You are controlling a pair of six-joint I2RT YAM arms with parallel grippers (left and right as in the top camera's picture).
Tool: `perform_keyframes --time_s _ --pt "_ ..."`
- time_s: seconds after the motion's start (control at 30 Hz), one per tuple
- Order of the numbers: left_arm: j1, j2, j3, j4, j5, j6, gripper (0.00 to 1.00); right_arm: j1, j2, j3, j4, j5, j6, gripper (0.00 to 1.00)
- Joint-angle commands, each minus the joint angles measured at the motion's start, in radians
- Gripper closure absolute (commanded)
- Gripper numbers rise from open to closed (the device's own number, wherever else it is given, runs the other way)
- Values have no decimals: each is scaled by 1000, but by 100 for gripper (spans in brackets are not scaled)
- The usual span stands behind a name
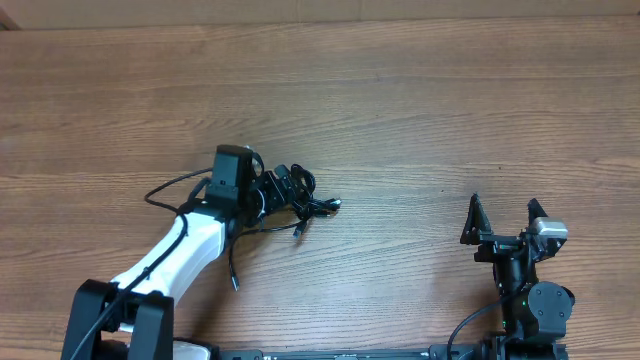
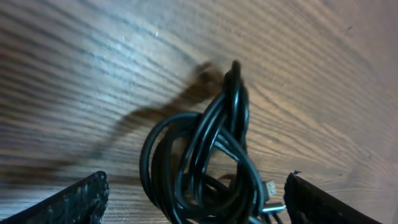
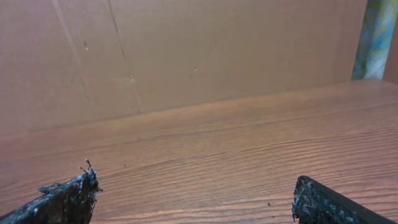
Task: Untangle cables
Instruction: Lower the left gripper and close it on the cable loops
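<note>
Wood-grain table (image 1: 400, 90) fills the overhead view, with a brown cardboard wall (image 3: 186, 50) standing behind it. Cables (image 1: 312, 206) lie clumped left of centre, between the 2 spread fingers of the left gripper (image 1: 278, 190). Well apart, the right gripper (image 1: 505, 214) also stands wide.

The cables (image 1: 293, 193) are thin, black and glossy, wound into one tight clump on the bench (image 1: 420, 110), just toward 8 o'clock of its centre. One plug end (image 1: 336, 204) sticks out toward 3 o'clock, another toward 5 o'clock, and a loose strand (image 1: 235, 268) trails toward 7 o'clock. Seen close in the left wrist view, the loops (image 2: 208, 155) cross over one another, with a small pale connector (image 2: 271, 186) at their 4 o'clock side.
</note>
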Motion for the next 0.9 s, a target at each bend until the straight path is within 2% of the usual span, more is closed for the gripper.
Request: perform_keyframes --time_s 0.0,0.2,0.43,0.63,0.87 --pt "-37 29 21 17 -37 -53 10 3 -8 -11 5 3 7 0" --pt "-48 32 21 78 -55 -74 15 3 -8 -11 5 3 7 0" --pt "-48 32 21 82 -104 -73 43 3 -8 -11 5 3 7 0" --pt "-54 33 21 82 -132 -72 50 3 -8 -11 5 3 7 0" --pt "-54 33 21 84 -153 -73 64 3 -8 -11 5 3 7 0"
